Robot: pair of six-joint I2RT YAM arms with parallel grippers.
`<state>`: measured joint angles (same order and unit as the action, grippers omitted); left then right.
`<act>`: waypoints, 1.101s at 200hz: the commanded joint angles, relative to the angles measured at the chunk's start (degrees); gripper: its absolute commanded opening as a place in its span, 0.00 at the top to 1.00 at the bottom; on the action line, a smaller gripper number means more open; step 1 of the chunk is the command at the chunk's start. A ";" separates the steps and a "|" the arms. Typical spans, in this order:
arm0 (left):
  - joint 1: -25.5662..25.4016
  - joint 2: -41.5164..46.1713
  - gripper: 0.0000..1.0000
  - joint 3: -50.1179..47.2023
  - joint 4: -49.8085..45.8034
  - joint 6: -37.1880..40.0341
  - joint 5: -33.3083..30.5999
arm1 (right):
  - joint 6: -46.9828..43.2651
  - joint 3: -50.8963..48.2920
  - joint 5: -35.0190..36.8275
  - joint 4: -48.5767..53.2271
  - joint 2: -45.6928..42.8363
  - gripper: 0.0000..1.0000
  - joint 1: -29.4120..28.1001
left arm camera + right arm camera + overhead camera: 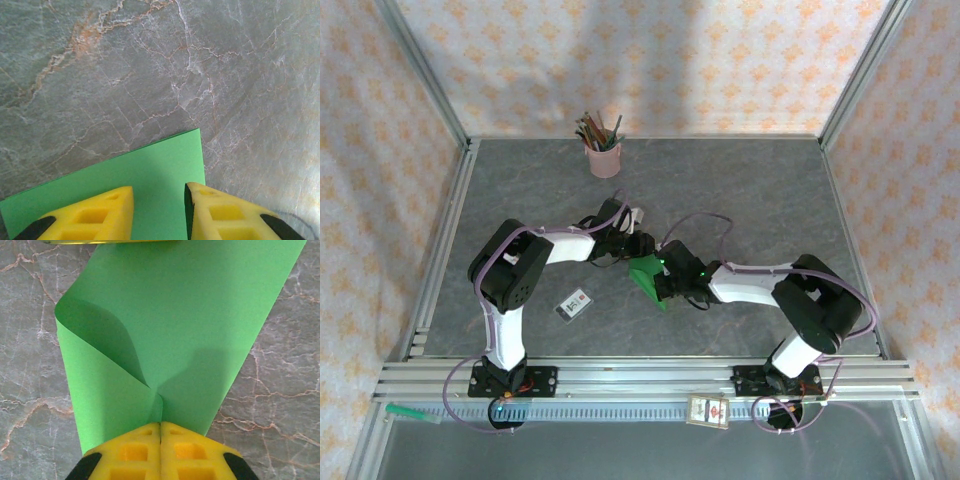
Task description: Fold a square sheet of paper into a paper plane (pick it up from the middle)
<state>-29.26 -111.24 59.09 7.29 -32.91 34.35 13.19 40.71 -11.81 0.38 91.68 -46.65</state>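
Note:
The square sheet of paper [646, 275] is bright green and lies mid-table between the two arms. My right gripper [160, 424] is shut on the near edge of the sheet [180, 325], pinching it into a crease, and the left side curls up in a loop. My left gripper [159, 192] is open, its yellow fingers [100, 210] apart over a flat corner of the sheet [155, 165] with nothing between them. Seen from the top, the left gripper [628, 246] sits at the sheet's far end and the right gripper [667, 278] at its right side.
A pink cup of pencils [604, 155] stands at the back of the table. A small white dark-bordered card [575, 303] lies near the left arm's base. Another card [708, 411] and a green pen [410, 411] rest on the front rail. Metal frame posts edge the table.

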 commanded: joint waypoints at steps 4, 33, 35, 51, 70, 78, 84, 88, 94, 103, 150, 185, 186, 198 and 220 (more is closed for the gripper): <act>-0.22 -4.07 0.67 -1.21 -5.05 0.86 -1.56 | -1.32 0.05 2.23 1.20 0.78 0.95 0.46; -0.23 -4.07 0.66 -1.20 -5.09 0.90 -1.48 | -1.72 0.63 2.16 1.55 0.78 0.95 0.43; -0.22 -4.14 0.66 -1.22 -5.09 0.91 -1.48 | -1.75 0.61 2.11 1.51 0.85 0.95 0.49; -0.21 -4.07 0.66 -1.26 -5.05 0.91 -1.48 | -1.84 0.86 2.06 1.55 0.95 0.95 0.45; -0.25 -4.16 0.66 -1.14 -5.09 0.88 -1.46 | -2.02 1.23 1.91 1.70 0.96 0.95 0.48; -0.24 -4.25 0.66 -1.10 -5.11 0.90 -1.39 | -1.99 1.30 1.85 1.73 0.88 0.95 0.43; -0.19 -4.24 0.67 -1.13 -5.09 0.84 -1.39 | -2.11 1.43 1.88 1.81 0.95 0.95 0.49; -0.23 -4.21 0.66 -1.09 -5.09 0.90 -1.35 | -2.12 1.53 1.86 1.89 0.96 0.95 0.51; -0.26 -4.25 0.66 -1.11 -5.09 0.90 -1.39 | -2.07 1.40 1.77 1.90 1.05 0.95 0.43; -0.20 -4.22 0.66 -1.11 -5.09 0.91 -1.35 | -2.10 1.27 1.70 1.90 1.21 0.95 0.45; -0.28 -4.18 0.67 -0.83 -5.25 0.92 -1.27 | -1.46 0.11 1.30 1.81 1.62 0.95 0.43; -0.20 -4.07 0.66 -0.56 -5.61 1.09 -1.36 | -1.39 -0.27 1.31 1.95 2.28 0.95 0.44; -0.24 -4.07 0.66 -0.56 -5.62 1.09 -1.33 | -1.36 -0.28 1.29 1.92 2.28 0.95 0.43; -0.22 -4.07 0.67 -0.51 -5.77 1.12 -1.39 | -1.41 -0.28 1.51 1.90 2.37 0.95 0.43; -0.26 -4.07 0.67 -0.43 -5.88 1.22 -1.39 | -1.56 0.20 1.79 1.91 2.28 0.96 0.49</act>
<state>-29.26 -111.26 59.22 7.07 -32.88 34.52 11.92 41.04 -11.81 0.75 92.01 -46.65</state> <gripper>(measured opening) 0.335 0.047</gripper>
